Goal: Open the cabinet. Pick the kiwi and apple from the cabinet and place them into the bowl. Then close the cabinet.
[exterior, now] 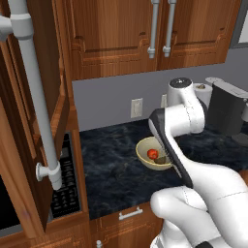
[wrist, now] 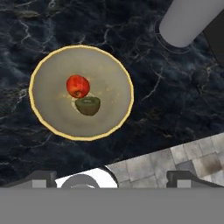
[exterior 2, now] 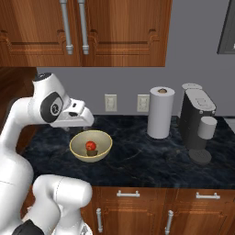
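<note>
The round cream bowl with a pale-yellow rim [wrist: 81, 92] sits on the dark marbled counter [wrist: 175, 109], and both fruits already lie in its middle: the small glossy red apple [wrist: 78, 85] touching the dull brown-green oval kiwi [wrist: 88, 106] just beside it. The tool [wrist: 112, 180] hangs well above the bowl with its two dark tips spread wide and nothing between them. Up and to the left of the bowl, the wide reddish-brown wooden wall cabinet [exterior: 114, 36] has one raised-panel door [exterior: 29, 121] swung out toward the robot, its long vertical silver bar handle [exterior: 38, 101] standing in the open; the doors directly above the bowl look shut. By my judgement only the closing remains. To do it well, lift the tool straight up from the bowl first so the fruit is not disturbed, then carry it round to the outer face of the swung-out door, keeping the elbow clear of the white paper-towel roll [exterior 2: 160, 112] and the dark grey coffee machine [exterior 2: 197, 124] to the right of the bowl. Push flat near the handle edge, farthest from the hinge, following the door's arc until it seats flush
</note>
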Robot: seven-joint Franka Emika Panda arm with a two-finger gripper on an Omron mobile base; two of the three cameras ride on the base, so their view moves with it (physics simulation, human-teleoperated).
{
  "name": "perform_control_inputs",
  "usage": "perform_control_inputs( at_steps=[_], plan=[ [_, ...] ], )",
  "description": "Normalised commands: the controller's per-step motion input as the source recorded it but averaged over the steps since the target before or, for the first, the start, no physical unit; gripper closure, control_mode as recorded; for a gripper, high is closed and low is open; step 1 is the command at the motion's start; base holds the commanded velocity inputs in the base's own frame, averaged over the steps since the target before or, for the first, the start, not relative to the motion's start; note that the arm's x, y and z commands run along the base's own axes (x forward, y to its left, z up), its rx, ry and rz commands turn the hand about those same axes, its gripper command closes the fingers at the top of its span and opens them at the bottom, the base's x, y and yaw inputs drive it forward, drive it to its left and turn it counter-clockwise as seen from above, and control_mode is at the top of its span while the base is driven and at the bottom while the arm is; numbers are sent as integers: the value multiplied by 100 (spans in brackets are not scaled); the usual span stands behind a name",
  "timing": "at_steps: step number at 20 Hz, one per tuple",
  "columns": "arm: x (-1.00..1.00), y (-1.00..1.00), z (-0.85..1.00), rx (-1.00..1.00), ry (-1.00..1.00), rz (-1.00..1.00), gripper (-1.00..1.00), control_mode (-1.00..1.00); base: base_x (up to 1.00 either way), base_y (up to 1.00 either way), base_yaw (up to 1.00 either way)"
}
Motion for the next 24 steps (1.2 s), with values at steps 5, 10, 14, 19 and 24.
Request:
perform_control_inputs(
  at_steps=[5, 10, 14, 19, 24],
  plan=[
    [-32, 0, 32, 6, -8, 10, -100, -100, 0, 0, 0],
    [-25, 0, 34, 6, -13, 10, -100, -100, 0, 0, 0],
    [-31, 1, 38, 2, -22, 3, -100, -100, 0, 0, 0],
    [-39, 0, 37, 2, -21, 0, -100, -100, 0, 0, 0],
    [-31, 0, 26, 6, -3, 2, -100, -100, 0, 0, 0]
  ],
)
